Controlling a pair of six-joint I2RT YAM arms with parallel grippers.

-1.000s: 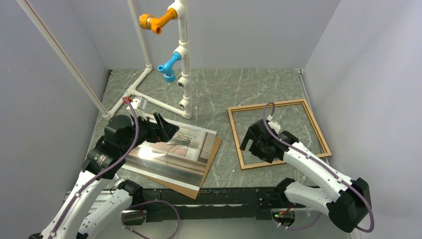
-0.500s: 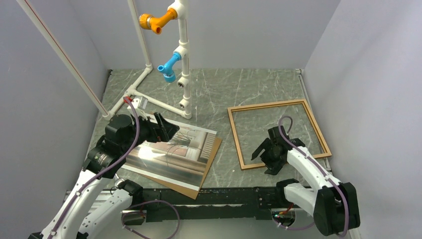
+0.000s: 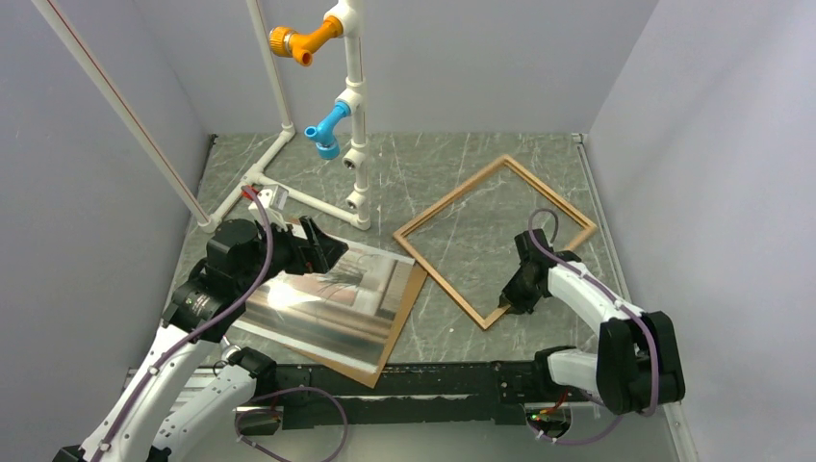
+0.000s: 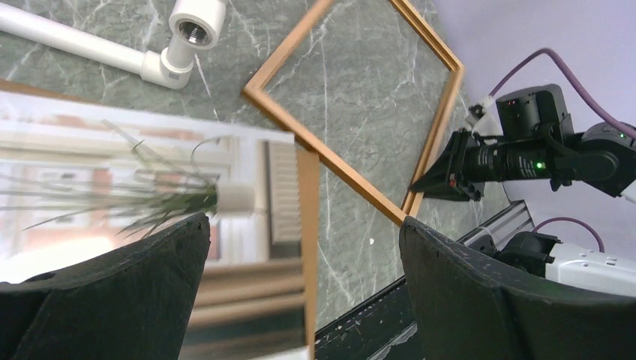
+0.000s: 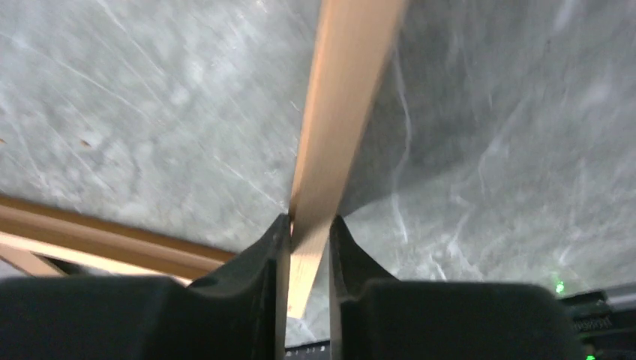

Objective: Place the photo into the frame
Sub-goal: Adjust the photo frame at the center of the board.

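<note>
The frame (image 3: 450,195) lies turned like a diamond on the marble table, right of centre. My right gripper (image 3: 507,296) is shut on its right-hand bar close to the near corner. In the right wrist view the wooden bar (image 5: 341,97) runs between the two fingers (image 5: 309,221). The photo (image 3: 327,298), a spiky plant by a window, rests face up at the left. My left gripper (image 3: 327,243) hovers open over the photo's far edge, with nothing between its fingers (image 4: 304,225). The left wrist view shows the photo (image 4: 150,180) and the frame (image 4: 326,155).
A brown backing board (image 3: 404,313) lies under the photo, its edge showing on the right. A white pipe stand (image 3: 351,115) with orange and blue fittings stands at the back left. Grey walls close in three sides. A black rail (image 3: 423,380) runs along the near edge.
My right gripper went from open to shut on the frame's bar. The frame swung from square-on to a diamond and shifted left. The left arm barely moved.
</note>
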